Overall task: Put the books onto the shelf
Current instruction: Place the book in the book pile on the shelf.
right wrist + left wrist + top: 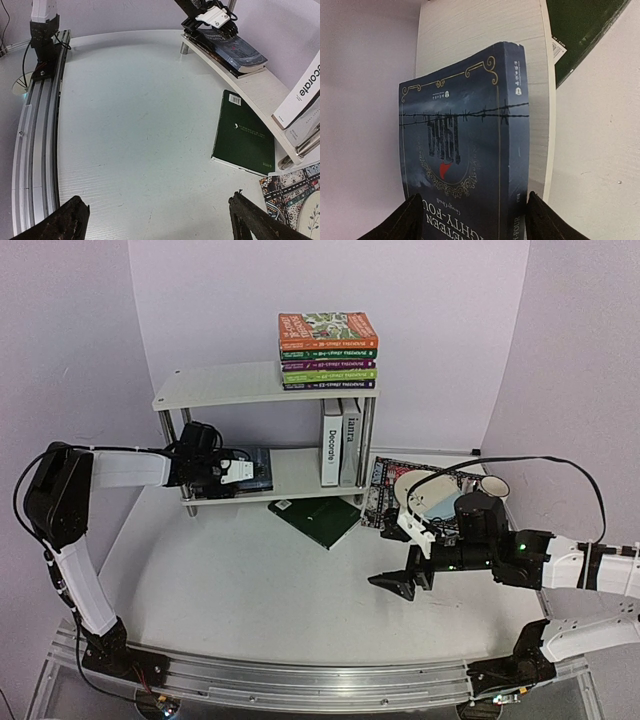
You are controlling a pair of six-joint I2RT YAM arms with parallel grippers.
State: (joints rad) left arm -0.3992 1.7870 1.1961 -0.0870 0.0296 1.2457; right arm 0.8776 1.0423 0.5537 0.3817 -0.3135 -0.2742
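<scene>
I read the job as nearly finished. The white shelf [230,385] carries most of the load: a flat stack of colourful paperbacks [328,350] sits on the right end of the top board, and on the lower board "Decorate" [330,445] and the grey book [351,445] stand upright side by side against the right legs. At the left end of that lower board a dark blue book [460,150] lies flat, cover up. The only book I can see off the shelf is the dark green book [318,518], lying flat on the worktop [250,590] just in front of the lower board, so I judge that one is left to do. My left arm reaches in level from the left, and the left hand [228,472] is at the blue book, one of its fingers [400,220] on each side. I cannot tell whether they press on it or stand just clear. My right arm stretches low across the worktop from the right. The right hand [398,585] hangs above bare surface with its jaws spread wide, holding nothing, near the green book but apart from it.
</scene>
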